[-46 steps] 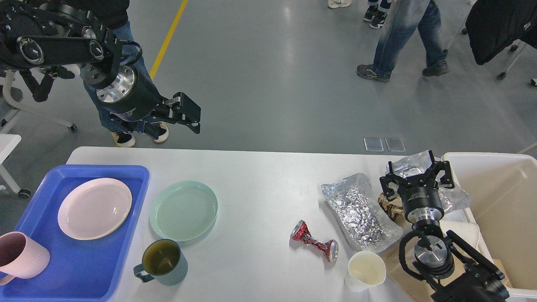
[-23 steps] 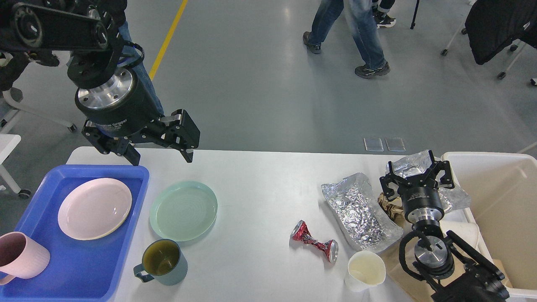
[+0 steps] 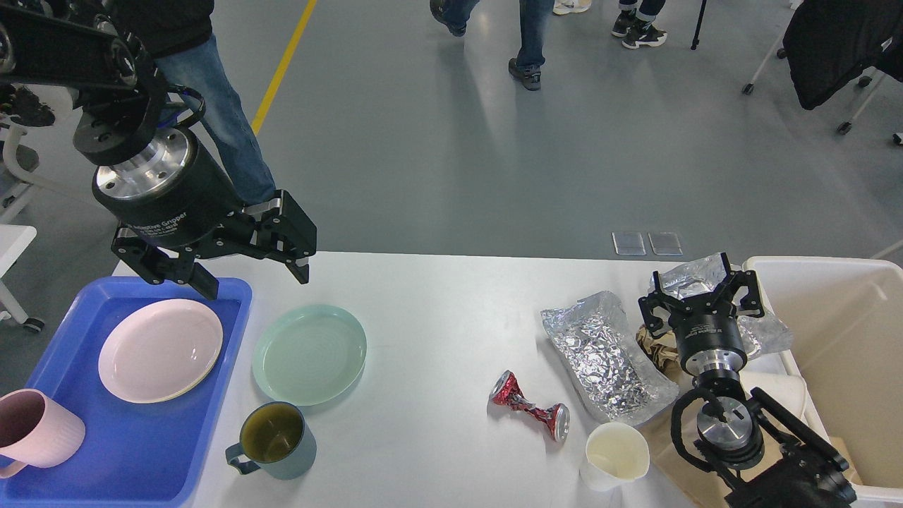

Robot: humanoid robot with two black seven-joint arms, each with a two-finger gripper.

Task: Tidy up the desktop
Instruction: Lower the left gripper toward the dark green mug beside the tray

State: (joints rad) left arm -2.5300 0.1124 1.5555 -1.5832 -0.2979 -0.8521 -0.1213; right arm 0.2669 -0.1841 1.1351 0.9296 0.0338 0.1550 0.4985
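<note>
- The left claw (image 3: 248, 274) has risen a little and swung toward the near-left over the last second: it was out past the far edge of the surface (image 3: 437, 317), and it now hangs over the far left corner, its fingers spread wide and holding nothing.
- One finger now sits above the far rim of the blue tray (image 3: 233, 289), the other above bare surface just beyond the green plate (image 3: 309, 354).
- The right claw (image 3: 703, 296) has not moved. It stays low at the far right by the crumpled foil (image 3: 695, 276); its fingers are spread, and I cannot tell whether they touch the foil.
- Nothing on the surface has shifted. The pink plate (image 3: 160, 350) and pink mug (image 3: 35, 430) lie in the tray; the green plate and green mug (image 3: 275, 441) stand just right of it.
- The rubbish is also as it was: foil bag (image 3: 605, 356), crushed can (image 3: 530, 408), paper cup (image 3: 614, 455) and brown paper (image 3: 652, 347) lie to the right, near the bin (image 3: 822, 267).
- The surface spans nearly the whole width of the view, between tray and bin.
- My reading: the left arm is lining up on the green mug, probably to move it into the tray beside the pink one.
- Tidying looks barely begun, with two dishes and all the rubbish not yet put away.
- A mug gives plenty to grip; the rim is the likely hold.
</note>
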